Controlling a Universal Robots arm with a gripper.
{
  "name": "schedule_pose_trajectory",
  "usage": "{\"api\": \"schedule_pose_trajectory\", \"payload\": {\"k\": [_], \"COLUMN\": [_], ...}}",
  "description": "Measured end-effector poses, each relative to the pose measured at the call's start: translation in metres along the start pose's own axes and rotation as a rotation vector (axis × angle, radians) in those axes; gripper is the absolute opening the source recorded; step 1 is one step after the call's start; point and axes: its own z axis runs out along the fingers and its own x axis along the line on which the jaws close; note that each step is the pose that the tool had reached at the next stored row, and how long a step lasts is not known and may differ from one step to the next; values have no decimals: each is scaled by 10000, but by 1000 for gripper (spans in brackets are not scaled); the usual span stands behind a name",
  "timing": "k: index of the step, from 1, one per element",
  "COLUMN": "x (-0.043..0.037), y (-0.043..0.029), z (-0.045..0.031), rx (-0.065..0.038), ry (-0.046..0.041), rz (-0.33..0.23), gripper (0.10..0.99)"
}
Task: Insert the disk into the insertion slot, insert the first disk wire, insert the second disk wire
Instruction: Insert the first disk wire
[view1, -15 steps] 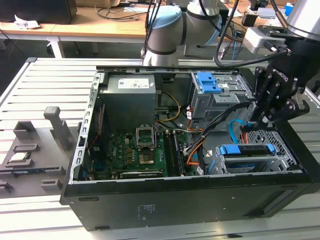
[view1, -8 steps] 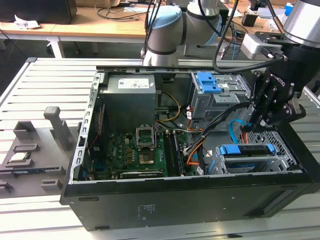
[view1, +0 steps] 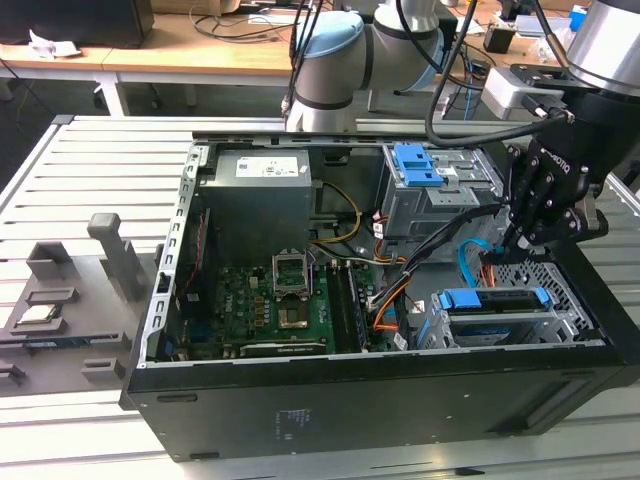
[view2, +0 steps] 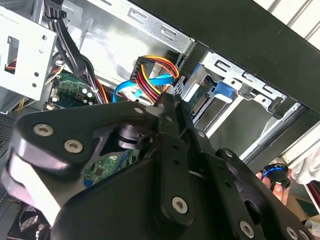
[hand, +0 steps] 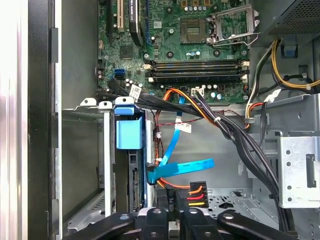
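The disk (view1: 492, 300), on blue rails, sits inside the insertion slot (view1: 548, 290), the low perforated grey cage at the exterior view's right. My gripper (view1: 518, 240) hangs just behind the cage. It is shut on the black plug of the first disk wire (hand: 192, 191), whose red, orange and yellow strands fan out from the fingers. In both wrist views the plug is close to the disk's connector edge (hand: 134, 192) but apart from it. The second disk wire (hand: 180, 167), a flat light-blue cable, lies loose beside the plug and ends at a small dark plug next to the disk.
A taller grey cage with a blue latch (view1: 415, 165) stands behind the slot. Thick black cable bundles (hand: 235, 135) run across the bay toward the motherboard (view1: 265, 295). The power supply (view1: 255, 195) fills the back left. The case wall (view1: 380, 395) borders the slot in front.
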Motion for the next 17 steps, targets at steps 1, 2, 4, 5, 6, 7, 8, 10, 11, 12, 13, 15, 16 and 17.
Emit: {"api": "schedule_pose_trajectory", "payload": {"k": [1,2,4,5,6,7,8,10,11,12,13,15,16,17], "x": [0,0,0,0,5,20,32,52,61,71,78,96,106,114], "y": [0,0,0,0,0,-1,-1,-2,-2,-2,-2,-3,-3,-3], "z": [0,0,0,0,1,1,2,4,5,6,6,9,12,14], "rx": [0,0,0,0,0,0,0,0,1,0,0,0,0,0], "ry": [1,2,4,6,6,7,6,7,8,9,11,11,11,11], "rz": [0,0,0,0,0,0,0,0,0,0,0,0,0,0], "gripper": [169,169,169,169,169,169,169,169,169,169,169,169,169,169]}}
